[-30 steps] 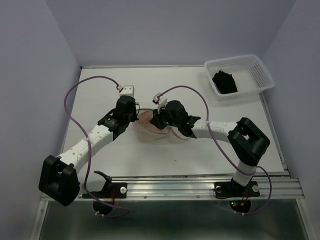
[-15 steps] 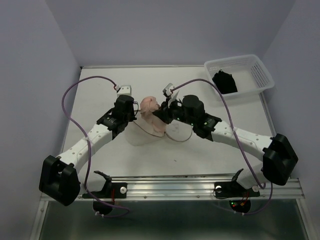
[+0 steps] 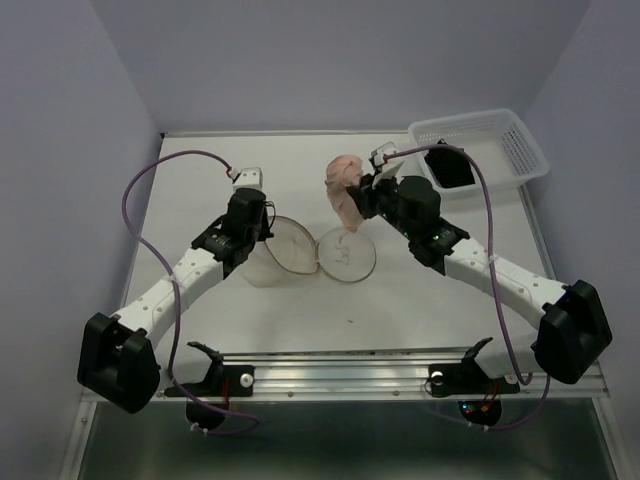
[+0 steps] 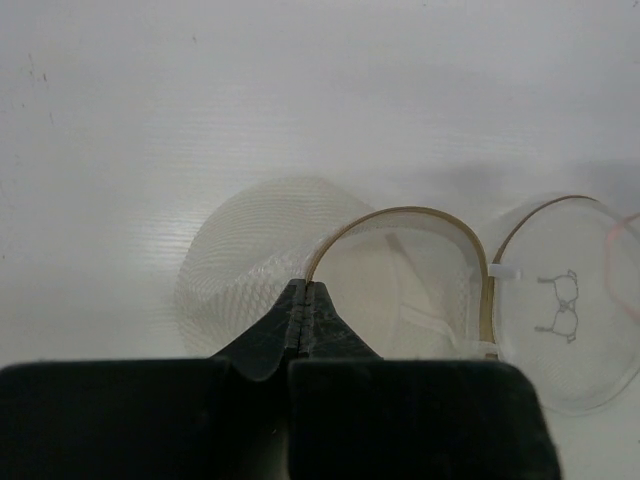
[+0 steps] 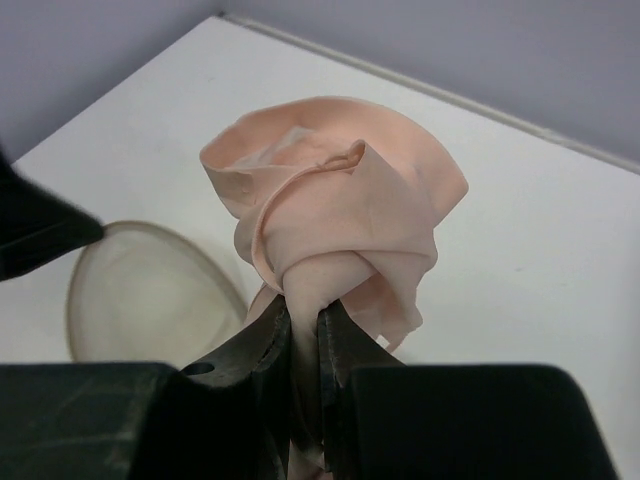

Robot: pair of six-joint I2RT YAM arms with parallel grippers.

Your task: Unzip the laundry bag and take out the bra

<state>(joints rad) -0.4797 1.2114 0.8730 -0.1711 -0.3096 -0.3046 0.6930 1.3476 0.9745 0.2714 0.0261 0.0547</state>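
- Bra [image 5: 330, 205]: pale pink, bunched into a twisted knot. A second ago it lay inside the pouch, half a second ago it was just rising above it, and now it hangs clear in the air, far and right of the pouch.
- Right claw [image 5: 303, 325]: narrow, pinched on the lower folds of the bra, which stands up above my fingers in the wrist view. It has travelled up and toward the far right since the earlier views.
- Left claw [image 4: 305, 298]: pressed together on the tan rim of the pouch at its near edge, in the same place as a second ago, holding it up off the desk [image 3: 400, 300].
- Laundry bag [image 4: 260, 250]: unzipped, splayed as two round halves side by side at mid-desk. The left half is a mesh dome under my left claw and the right half lies flat and open.
- Contents of the bag: nothing pink remains in either half. Through the mesh I make out only faint white seams and a small printed mark.
- Meaning for the task: judged from this, both unzipping and removal are done, and only setting the bra down is left.
- Basket [image 3: 525, 150]: white plastic, at the far right corner, holding one dark bundle [image 3: 450, 165]. The bra is near it but not over it.
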